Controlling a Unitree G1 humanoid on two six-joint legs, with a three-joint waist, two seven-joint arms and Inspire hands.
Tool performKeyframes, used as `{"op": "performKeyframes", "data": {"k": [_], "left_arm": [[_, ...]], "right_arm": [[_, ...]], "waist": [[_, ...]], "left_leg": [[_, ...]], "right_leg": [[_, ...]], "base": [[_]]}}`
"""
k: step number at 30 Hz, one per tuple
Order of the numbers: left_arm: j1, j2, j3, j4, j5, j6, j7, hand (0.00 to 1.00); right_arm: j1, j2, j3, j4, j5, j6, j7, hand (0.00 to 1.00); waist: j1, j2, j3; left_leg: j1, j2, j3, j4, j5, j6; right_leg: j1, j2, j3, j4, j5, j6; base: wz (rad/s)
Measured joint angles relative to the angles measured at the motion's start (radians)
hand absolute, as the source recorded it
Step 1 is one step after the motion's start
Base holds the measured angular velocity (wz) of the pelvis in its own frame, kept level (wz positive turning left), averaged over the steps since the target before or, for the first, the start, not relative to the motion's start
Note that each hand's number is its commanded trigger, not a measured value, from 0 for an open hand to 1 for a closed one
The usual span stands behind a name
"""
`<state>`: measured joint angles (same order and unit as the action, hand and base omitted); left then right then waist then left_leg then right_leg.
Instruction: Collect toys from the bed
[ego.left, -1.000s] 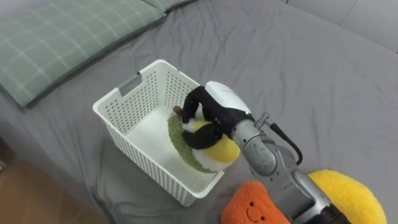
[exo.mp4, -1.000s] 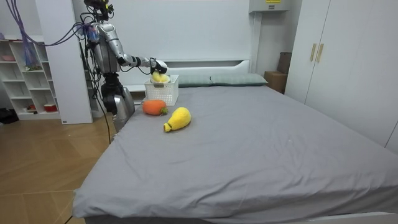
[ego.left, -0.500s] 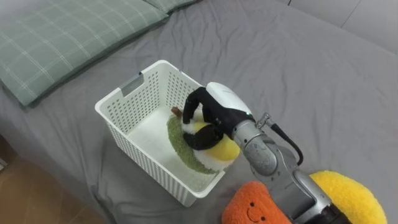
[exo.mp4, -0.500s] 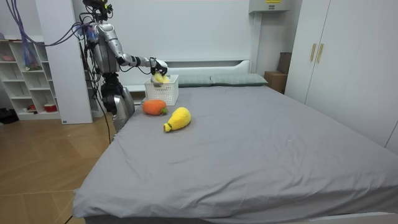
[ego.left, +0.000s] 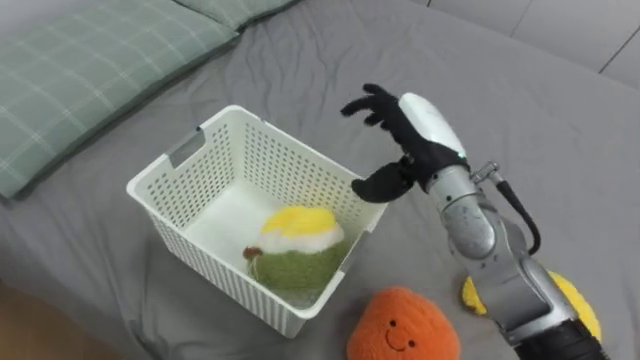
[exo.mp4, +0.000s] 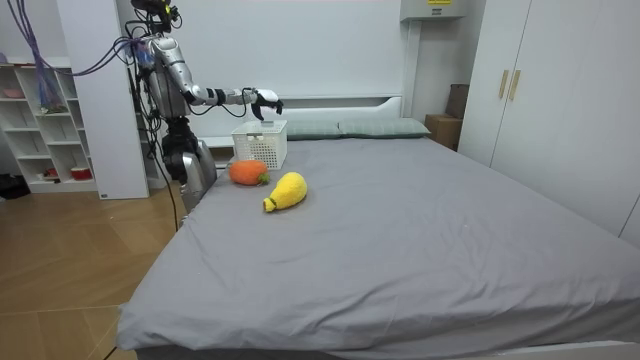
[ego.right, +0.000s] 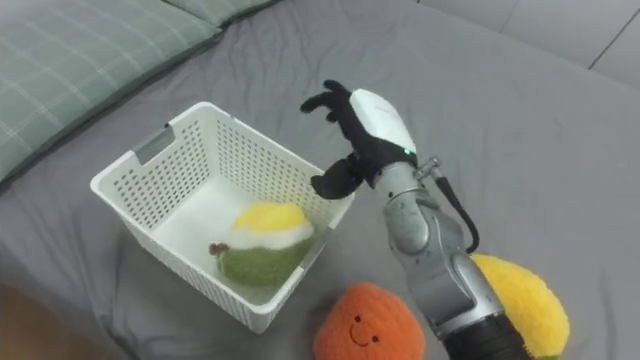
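Observation:
A white slotted basket (ego.left: 190, 160) stands on the grey bed (ego.left: 520, 110). A green and yellow plush toy (ego.left: 293, 250) lies inside it against the near right wall. My right hand (ego.left: 415, 130) hovers open above the basket's right rim, fingers spread, holding nothing. An orange plush toy with a face (ego.left: 405, 325) lies just in front of the basket. A yellow plush toy (ego.left: 582, 305) lies to its right, partly hidden behind my forearm. In the room view I stand at the bed's corner with the right hand (exo.mp4: 265, 98) stretched over the basket (exo.mp4: 260, 145).
A green checked pillow (ego.left: 80, 70) lies left of the basket. The bed's edge and the wooden floor (ego.left: 20, 320) are close at the lower left. White shelves (exo.mp4: 40, 130) stand behind me and a wardrobe (exo.mp4: 530, 100) at the room view's right.
My right hand has let go of the green and yellow toy, opened and risen to the right of the basket. The toy now lies in the basket.

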<state>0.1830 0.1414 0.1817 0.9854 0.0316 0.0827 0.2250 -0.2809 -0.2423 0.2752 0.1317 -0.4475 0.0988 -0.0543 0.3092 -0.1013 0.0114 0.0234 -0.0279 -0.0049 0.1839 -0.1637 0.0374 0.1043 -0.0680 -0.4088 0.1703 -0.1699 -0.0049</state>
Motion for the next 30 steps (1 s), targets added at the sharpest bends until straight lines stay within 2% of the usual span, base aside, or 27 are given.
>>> {"op": "performKeyframes", "data": {"k": [3,9,14,16,24,26,28,30], "left_arm": [[0.003,0.000,0.002,0.000,0.000,-0.002,-0.001,0.00],[0.006,-0.001,0.002,0.000,0.000,-0.025,-0.003,0.00],[0.013,-0.012,0.004,0.000,0.001,-0.028,-0.003,0.00],[0.021,-0.016,0.004,0.000,0.001,-0.028,-0.003,0.00],[0.050,-0.015,0.011,0.003,0.000,-0.027,-0.017,0.00],[0.054,-0.010,0.011,0.007,0.000,-0.027,-0.015,0.00],[0.057,-0.009,0.012,0.007,0.000,-0.026,-0.012,0.00],[0.061,-0.005,0.012,0.008,0.000,-0.023,-0.012,0.00]], "right_arm": [[0.000,0.000,-0.037,-0.001,0.036,-0.014,-0.026,0.00],[0.002,-0.005,-0.128,-0.003,0.256,-0.046,-0.097,0.00],[0.034,-0.012,-0.187,-0.053,0.296,-0.067,-0.111,0.00],[0.047,-0.026,-0.196,-0.054,0.296,-0.067,-0.110,0.00],[0.100,-0.039,-0.233,-0.031,0.283,-0.067,-0.121,0.00],[0.118,-0.045,-0.233,0.028,0.281,-0.066,-0.124,0.00],[0.139,-0.059,-0.233,0.105,0.279,-0.054,-0.124,0.00],[0.143,-0.065,-0.233,0.166,0.247,-0.053,-0.124,0.00]], "waist": [[-0.034,0.006,-0.0061],[-0.112,0.012,-0.0047],[-0.138,0.021,-0.0095],[-0.154,0.030,-0.0153],[-0.178,0.029,-0.0138],[-0.183,0.018,-0.0158],[-0.183,0.006,-0.0114],[-0.176,-0.004,-0.0116]], "left_leg": [[0.010,0.002,0.017,-0.005,0.000,0.001],[0.028,0.005,0.030,-0.008,-0.002,0.003],[0.038,0.006,0.046,-0.016,-0.002,0.003],[0.042,0.007,0.054,-0.018,-0.003,0.004],[0.051,0.010,0.061,-0.023,-0.003,0.003],[0.053,0.010,0.059,-0.021,-0.003,0.003],[0.049,0.010,0.059,-0.019,-0.005,0.004],[0.037,0.010,0.059,-0.015,-0.005,0.004]], "right_leg": [[0.001,0.001,0.017,0.001,0.000,0.000],[0.013,0.001,0.028,0.003,0.001,0.002],[0.010,0.004,0.051,0.004,0.002,0.002],[0.011,0.004,0.055,0.003,0.002,0.002],[0.016,0.010,0.060,0.002,0.002,0.002],[0.020,0.007,0.052,0.000,0.002,0.002],[0.020,0.006,0.054,0.001,0.002,0.002],[0.008,0.005,0.055,0.002,0.002,0.002]], "base": [[-0.17],[-0.05],[-0.11],[-0.10],[-0.02],[0.05],[0.00],[0.00]]}}
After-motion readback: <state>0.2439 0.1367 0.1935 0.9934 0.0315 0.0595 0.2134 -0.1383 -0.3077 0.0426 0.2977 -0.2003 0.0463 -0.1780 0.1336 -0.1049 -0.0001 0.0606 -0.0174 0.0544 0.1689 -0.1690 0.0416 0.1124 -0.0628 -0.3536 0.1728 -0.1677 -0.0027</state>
